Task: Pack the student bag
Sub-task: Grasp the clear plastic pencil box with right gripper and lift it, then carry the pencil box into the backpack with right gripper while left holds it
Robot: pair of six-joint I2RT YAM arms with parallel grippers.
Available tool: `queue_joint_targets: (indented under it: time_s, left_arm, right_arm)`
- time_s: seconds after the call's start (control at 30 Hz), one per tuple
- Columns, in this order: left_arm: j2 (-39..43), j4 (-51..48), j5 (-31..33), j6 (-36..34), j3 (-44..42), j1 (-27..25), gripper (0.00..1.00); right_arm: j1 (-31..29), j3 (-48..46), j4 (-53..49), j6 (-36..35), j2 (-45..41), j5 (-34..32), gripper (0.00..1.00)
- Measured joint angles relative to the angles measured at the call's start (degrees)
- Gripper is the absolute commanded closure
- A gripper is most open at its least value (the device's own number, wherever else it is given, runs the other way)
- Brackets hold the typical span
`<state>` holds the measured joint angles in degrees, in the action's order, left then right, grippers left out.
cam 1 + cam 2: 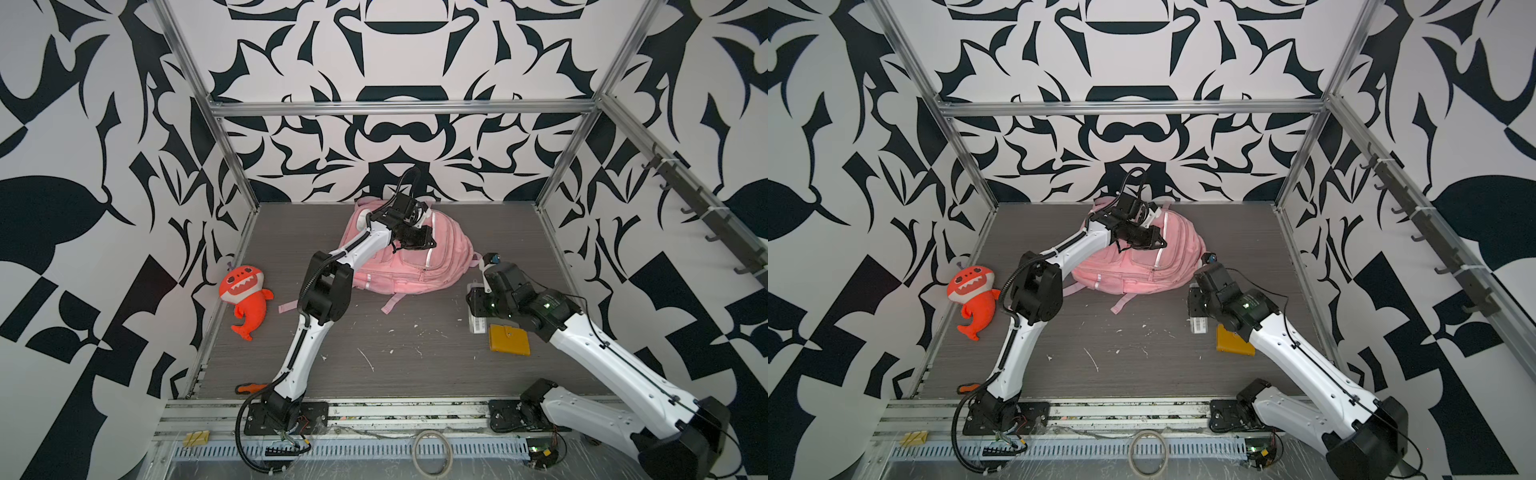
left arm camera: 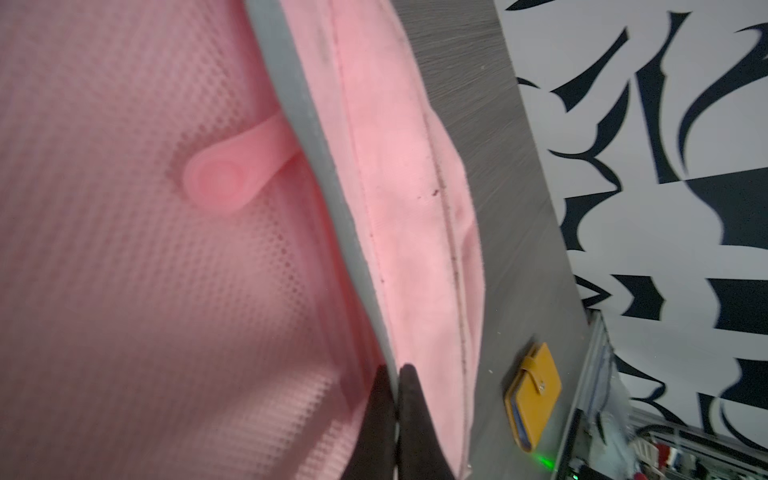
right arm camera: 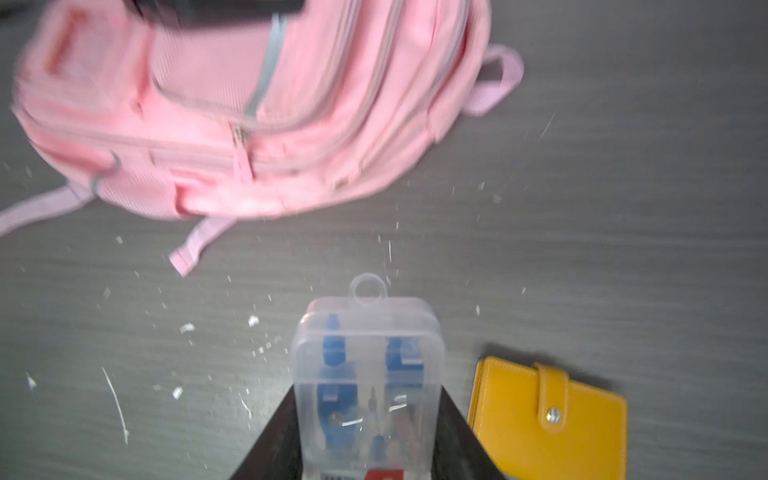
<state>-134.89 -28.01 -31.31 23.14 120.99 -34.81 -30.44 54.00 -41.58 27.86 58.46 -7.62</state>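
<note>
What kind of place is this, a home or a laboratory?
Probably a robot test cell in a laboratory: left arm and right arm bolted to a rail, an aluminium frame, patterned wall panels.

Blurred student bag (image 3: 266,124), right wrist view; clear case (image 3: 368,353) cut by the edge. Top view, four o'clock of the bag: right arm (image 1: 1300,353) half-covers the yellow wallet (image 1: 1227,343).

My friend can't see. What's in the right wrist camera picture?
The right gripper holds a clear plastic case with blue things inside between its black fingers. A yellow wallet lies beside it on the grey table, with the pink student bag beyond.
</note>
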Motion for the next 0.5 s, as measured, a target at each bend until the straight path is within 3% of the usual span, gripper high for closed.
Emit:
queue_joint_targets:
  time_s: [0.27,0.5]
  left_arm:
    - [12.24,6.25,-10.1,5.09,-10.84,3.26,1.0]
    - [18.27,7.93,-16.09,7.96,-18.21,4.59,1.0]
  right_arm:
    - [16.26,5.31,1.9,-2.86,1.51,6.67,1.0]
    - [17.38,15.34,4.96,-4.22,11.13,12.96,1.0]
